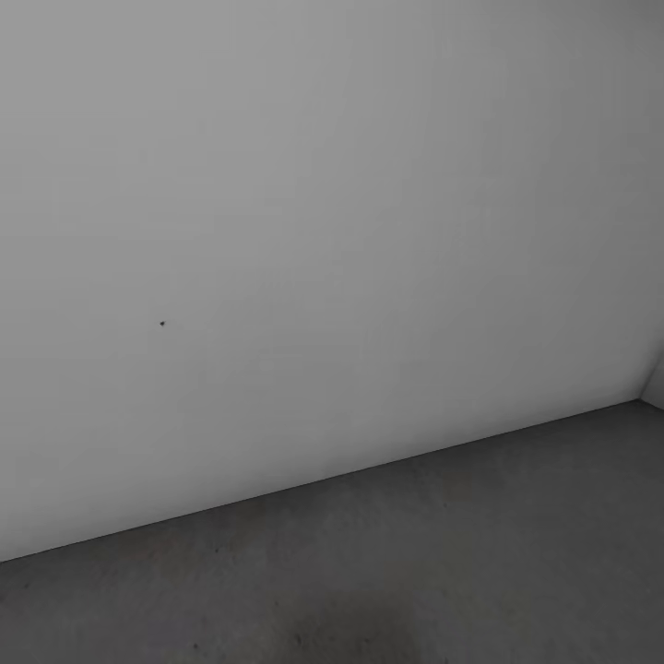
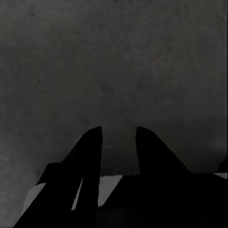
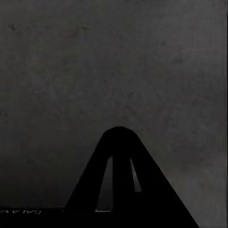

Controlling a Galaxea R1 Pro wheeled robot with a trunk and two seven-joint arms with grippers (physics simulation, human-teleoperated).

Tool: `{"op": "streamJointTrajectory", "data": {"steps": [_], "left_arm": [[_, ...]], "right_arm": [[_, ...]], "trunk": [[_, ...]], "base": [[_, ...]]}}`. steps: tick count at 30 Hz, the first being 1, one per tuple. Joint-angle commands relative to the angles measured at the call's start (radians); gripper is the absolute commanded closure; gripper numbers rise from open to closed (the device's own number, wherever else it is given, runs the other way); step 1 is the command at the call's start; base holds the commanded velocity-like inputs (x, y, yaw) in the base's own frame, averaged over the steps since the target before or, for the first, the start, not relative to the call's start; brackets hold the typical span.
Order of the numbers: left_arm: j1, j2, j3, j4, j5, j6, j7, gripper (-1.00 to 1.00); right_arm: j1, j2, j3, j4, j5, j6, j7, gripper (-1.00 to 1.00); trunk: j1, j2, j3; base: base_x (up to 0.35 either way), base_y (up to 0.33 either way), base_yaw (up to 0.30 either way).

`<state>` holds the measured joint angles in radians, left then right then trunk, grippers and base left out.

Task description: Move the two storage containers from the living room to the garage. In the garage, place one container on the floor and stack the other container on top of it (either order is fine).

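Note:
I face a bare corner of the garage: a white wall (image 1: 323,231) meets the dark grey concrete floor (image 1: 480,553). The two storage containers are out of view. In the left wrist view my left gripper (image 2: 118,130) hangs over the concrete floor (image 2: 114,57), its two dark fingers apart with nothing between them. In the right wrist view my right gripper (image 3: 118,129) also hangs over the floor (image 3: 114,57), its fingertips pressed together into one point and holding nothing.
A second white wall (image 1: 655,387) joins at the far right, forming a corner. The wall's base line runs slantwise across the head view, rising to the right. A faint dark shadow (image 1: 350,636) lies on the concrete near the lower edge.

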<state>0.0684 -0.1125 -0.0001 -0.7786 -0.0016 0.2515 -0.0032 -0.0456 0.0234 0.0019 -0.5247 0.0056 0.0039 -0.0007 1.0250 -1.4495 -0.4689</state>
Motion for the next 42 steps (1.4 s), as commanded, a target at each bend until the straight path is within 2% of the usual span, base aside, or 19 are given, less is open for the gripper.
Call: {"op": "streamJointTrajectory", "data": {"steps": [1, 4, 5, 9, 19, 20, 23, 27, 33, 35, 38, 39, 40, 42], "left_arm": [[0.001, 0.000, 0.000, -0.046, 0.000, 0.027, -0.001, -1.00], [0.001, -0.002, 0.000, -0.124, 0.001, 0.076, -0.001, -1.00], [0.001, -0.003, 0.000, -0.146, 0.001, 0.091, -0.001, -1.00], [0.001, -0.004, 0.000, -0.199, 0.003, 0.111, -0.002, -1.00], [0.001, -0.004, 0.000, -0.241, 0.007, 0.114, -0.002, -1.00], [0.001, -0.004, 0.000, -0.249, 0.018, 0.114, -0.003, -1.00], [0.001, -0.002, 0.000, -0.279, 0.094, 0.113, -0.003, -1.00], [0.001, 0.004, 0.002, -0.285, 0.154, 0.108, 0.002, -1.00], [-0.003, 0.008, 0.015, -0.310, 0.165, 0.107, 0.007, -1.00], [-0.007, 0.009, 0.017, -0.342, 0.164, 0.112, 0.008, -1.00], [-0.014, 0.009, 0.018, -0.396, 0.162, 0.117, 0.009, -1.00], [-0.021, 0.009, 0.018, -0.418, 0.162, 0.123, 0.015, -1.00], [-0.024, 0.009, 0.018, -0.423, 0.162, 0.127, 0.018, -1.00], [-0.038, 0.009, 0.018, -0.433, 0.162, 0.154, 0.032, -1.00]], "right_arm": [[0.000, -0.002, 0.000, -0.023, 0.000, 0.001, 0.000, 1.00], [-0.001, -0.008, -0.001, -0.058, 0.000, 0.001, 0.001, 1.00], [-0.001, -0.014, -0.002, -0.068, 0.000, 0.001, 0.001, -1.00], [-0.002, -0.025, -0.003, -0.115, 0.000, 0.001, 0.002, -1.00], [-0.002, -0.028, -0.003, -0.254, 0.000, 0.002, 0.001, -1.00], [-0.002, -0.028, -0.004, -0.276, 0.000, 0.002, 0.001, -1.00], [-0.002, -0.031, -0.006, -0.336, -0.002, 0.003, 0.000, -1.00], [-0.001, -0.033, -0.004, -0.339, -0.006, 0.002, -0.001, -1.00], [0.004, -0.035, -0.003, -0.256, 0.006, -0.014, 0.004, -1.00], [0.010, -0.035, -0.002, -0.217, 0.011, -0.052, 0.008, -1.00], [0.035, -0.036, -0.002, -0.159, 0.014, -0.194, 0.010, -1.00], [0.067, -0.035, -0.001, -0.132, 0.019, -0.296, 0.009, -1.00], [0.081, -0.035, -0.001, -0.125, 0.022, -0.330, 0.009, -1.00], [0.149, -0.034, 0.000, -0.110, 0.036, -0.471, 0.008, -1.00]], "trunk": [[0.000, -0.001, -0.001], [0.000, -0.001, -0.001], [0.000, -0.001, -0.001], [0.000, -0.001, -0.001], [0.000, -0.001, -0.001], [0.000, -0.001, -0.001], [0.000, -0.001, -0.001], [0.000, -0.001, -0.001], [0.000, -0.001, -0.001], [0.000, -0.001, -0.001], [0.000, -0.001, -0.001], [0.000, -0.001, -0.001], [0.000, -0.001, -0.001], [0.000, -0.001, -0.001]], "base": [[0.000, 0.000, 0.000], [0.000, 0.000, 0.000], [0.000, 0.000, 0.000], [0.000, 0.000, 0.000], [0.000, 0.000, 0.000], [0.000, 0.000, 0.000], [0.000, 0.000, 0.000], [0.000, 0.000, 0.000], [0.000, 0.000, 0.000], [0.000, 0.000, 0.000], [0.000, 0.000, 0.000], [0.000, 0.000, 0.000], [0.000, 0.000, 0.000], [0.000, 0.000, 0.000]]}}
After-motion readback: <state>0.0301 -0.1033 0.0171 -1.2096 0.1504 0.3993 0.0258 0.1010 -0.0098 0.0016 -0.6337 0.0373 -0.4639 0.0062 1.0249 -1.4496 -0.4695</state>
